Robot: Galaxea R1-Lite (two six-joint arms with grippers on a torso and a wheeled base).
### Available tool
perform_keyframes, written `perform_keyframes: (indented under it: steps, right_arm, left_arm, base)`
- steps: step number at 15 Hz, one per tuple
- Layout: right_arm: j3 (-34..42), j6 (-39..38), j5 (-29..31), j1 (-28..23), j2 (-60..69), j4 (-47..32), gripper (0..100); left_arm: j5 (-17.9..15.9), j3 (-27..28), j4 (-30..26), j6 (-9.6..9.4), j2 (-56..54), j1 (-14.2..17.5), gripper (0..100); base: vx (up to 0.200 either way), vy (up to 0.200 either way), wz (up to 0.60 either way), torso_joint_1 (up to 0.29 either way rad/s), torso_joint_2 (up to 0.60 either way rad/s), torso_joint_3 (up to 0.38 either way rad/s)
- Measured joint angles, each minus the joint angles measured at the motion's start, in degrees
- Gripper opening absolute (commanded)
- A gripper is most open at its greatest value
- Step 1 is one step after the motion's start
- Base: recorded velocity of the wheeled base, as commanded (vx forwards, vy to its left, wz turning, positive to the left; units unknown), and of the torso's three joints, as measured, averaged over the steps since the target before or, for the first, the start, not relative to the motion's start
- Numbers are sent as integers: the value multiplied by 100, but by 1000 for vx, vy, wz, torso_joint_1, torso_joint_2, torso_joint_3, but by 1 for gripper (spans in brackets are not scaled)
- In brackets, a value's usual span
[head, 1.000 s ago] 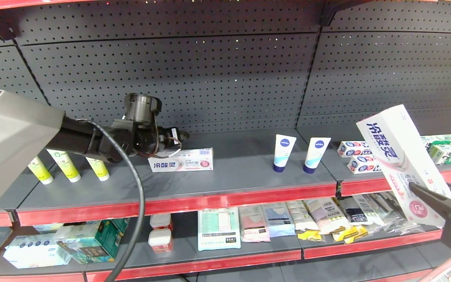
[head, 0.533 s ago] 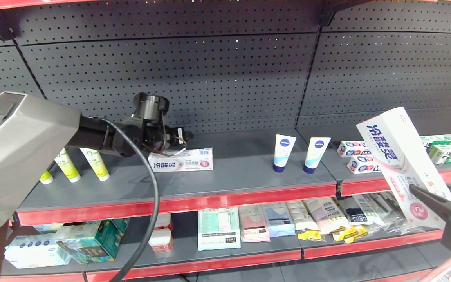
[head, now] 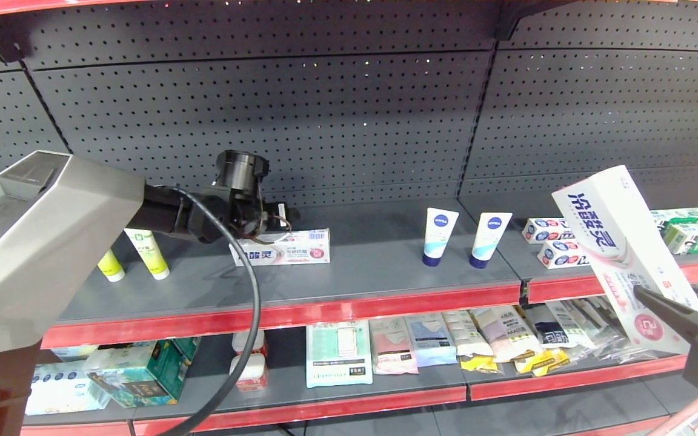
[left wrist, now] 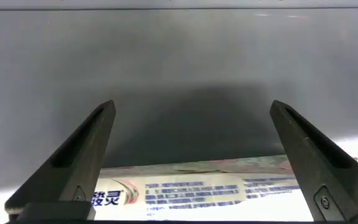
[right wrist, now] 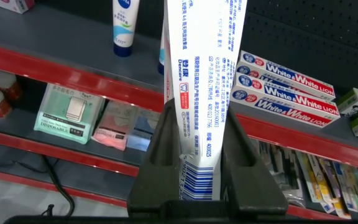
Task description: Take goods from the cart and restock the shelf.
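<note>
The right gripper (head: pixel 671 301) is clenched on the bottom end of the held toothpaste box (head: pixel 618 242), and that is the likeliest trouble. The carton is long, rises well above the fingers and leans away from upright. With so much length beyond the pinch, a quick swing toward the shelf (head: pixel 355 275) could pivot it in the jaws or let it slide out. The right wrist view shows the fingers pressing the carton's 2 broad faces near its barcode end (right wrist: pixel 196 134), so a harder squeeze might dent the thin card.

The 2 white tubes (head: pixel 440 236) stand upright between this gripper and the left one. The raised far end of the carton could tip them if it comes across low. The stacked toothpaste boxes (head: pixel 552 242) lie just ahead of the right gripper and leave little room there.

The left gripper (head: pixel 285 213) is released, its jaws spread wide over the laid toothpaste box (head: pixel 285 248). I cannot tell whether a finger touches it. If the arm pulls back low, a fingertip could drag the carton askew.

Both cartons are white with pink trim and blue lettering. The laid one rests flat on its long side, directly under the left gripper's fingers (left wrist: pixel 95 146), front face outward.
</note>
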State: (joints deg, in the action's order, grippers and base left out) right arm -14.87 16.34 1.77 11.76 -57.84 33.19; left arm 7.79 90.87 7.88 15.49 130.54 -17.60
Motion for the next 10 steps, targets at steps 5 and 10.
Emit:
perform_keyframes:
  steps: [5,10]
  right_arm:
    - [2,0,0,0,0,0,0]
    - [137,0,-2,0,40,0,0]
  left_arm:
    - [230,284,-145,0,243,-30,100]
    - [233,436,-336,29,339,-133,100]
  base:
    - [0,0,0,0,0,0]
    - [0,0,0,0,0,0]
